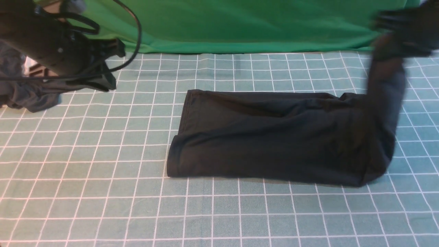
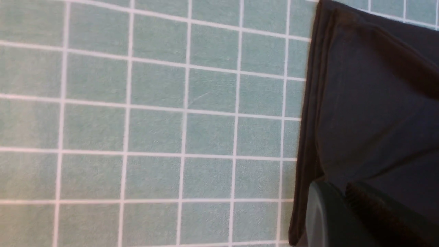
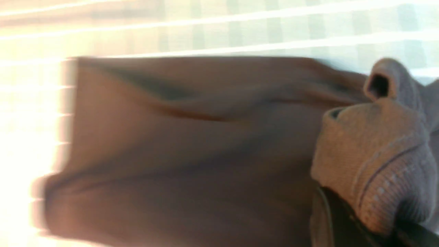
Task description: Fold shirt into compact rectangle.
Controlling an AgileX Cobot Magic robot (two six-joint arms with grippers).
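Note:
The black shirt point(image 1: 267, 137) lies folded into a long band across the middle of the table. Its right end rises off the table in a hanging strip point(image 1: 386, 103). My right gripper point(image 1: 386, 51), blurred at the upper right, is shut on the top of that strip. In the right wrist view a ribbed part of the shirt point(image 3: 377, 154) bunches at that gripper point(image 3: 343, 219), above the flat body point(image 3: 192, 144). My left gripper point(image 1: 108, 82) hangs shut at the upper left, apart from the shirt, with nothing seen in it. The left wrist view shows its fingers point(image 2: 339, 192) together over the shirt's left edge point(image 2: 377, 103).
A teal checked cloth point(image 1: 103, 199) covers the table. A green backdrop point(image 1: 240, 24) hangs along the far edge. A dark bunched garment point(image 1: 31, 96) with a bit of white cloth point(image 1: 31, 63) lies at the far left under my left arm.

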